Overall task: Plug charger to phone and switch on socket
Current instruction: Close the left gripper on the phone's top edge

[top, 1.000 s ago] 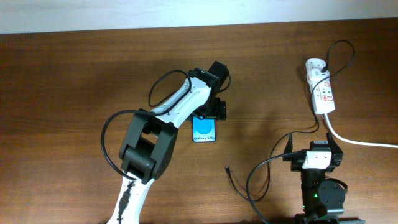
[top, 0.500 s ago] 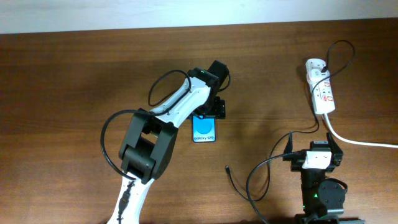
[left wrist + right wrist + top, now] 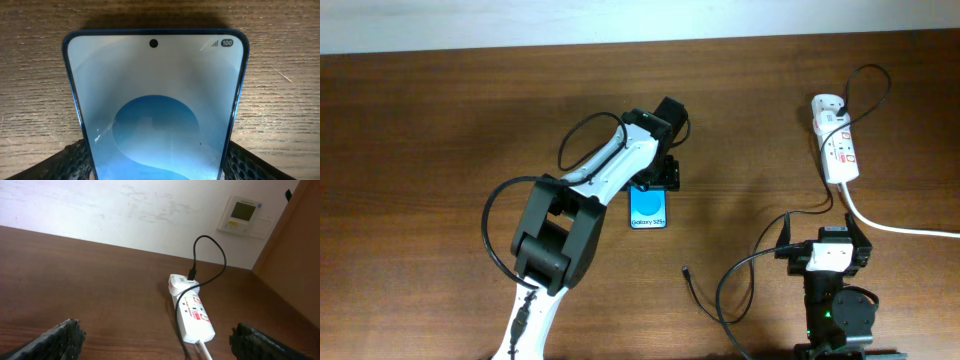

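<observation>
The phone (image 3: pixel 649 208) lies flat on the wooden table, blue screen up, white text strip at its near end. My left gripper (image 3: pixel 661 176) is over its far end; in the left wrist view my fingers (image 3: pixel 157 167) press against both long edges of the phone (image 3: pixel 155 85). The charger's black connector tip (image 3: pixel 686 269) lies loose on the table to the phone's near right; its plug sits in the far end of the socket (image 3: pixel 836 140). My right gripper (image 3: pixel 160 342) is open and empty, facing the socket (image 3: pixel 192 312) from a distance.
The socket's thick white cord (image 3: pixel 905 229) runs off the right edge. The thin black cable runs across the table to the left of my right gripper and arcs above the socket. A wall with a thermostat panel (image 3: pixel 242 215) stands behind the table.
</observation>
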